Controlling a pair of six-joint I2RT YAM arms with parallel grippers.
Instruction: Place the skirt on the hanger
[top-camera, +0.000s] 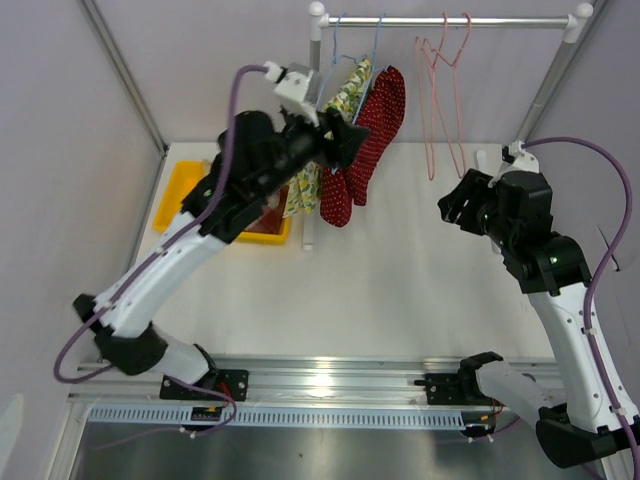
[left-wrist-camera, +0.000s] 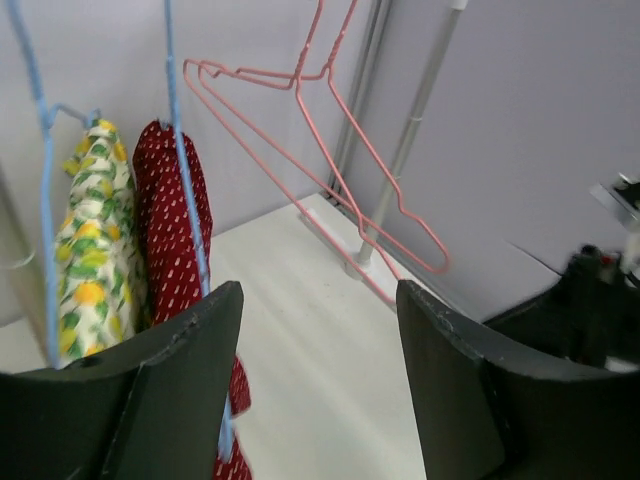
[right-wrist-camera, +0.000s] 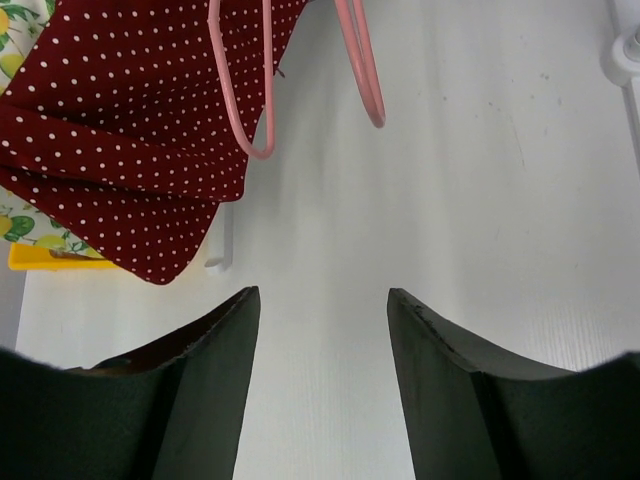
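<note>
A red white-dotted skirt (top-camera: 375, 125) hangs on a blue hanger (top-camera: 377, 38) from the rail (top-camera: 450, 20); it also shows in the left wrist view (left-wrist-camera: 170, 225) and the right wrist view (right-wrist-camera: 140, 110). A lemon-print skirt (top-camera: 345, 95) hangs on another blue hanger (top-camera: 336, 40) to its left. My left gripper (top-camera: 352, 140) is open and empty, right beside the red skirt. My right gripper (top-camera: 455, 208) is open and empty, low at the right, below two pink hangers (top-camera: 445, 70).
A yellow bin (top-camera: 185, 195) with red cloth inside sits at the back left of the white table (top-camera: 400, 280). The rack's posts (top-camera: 316, 120) stand at left and right. The pink hangers show empty in the left wrist view (left-wrist-camera: 330, 150).
</note>
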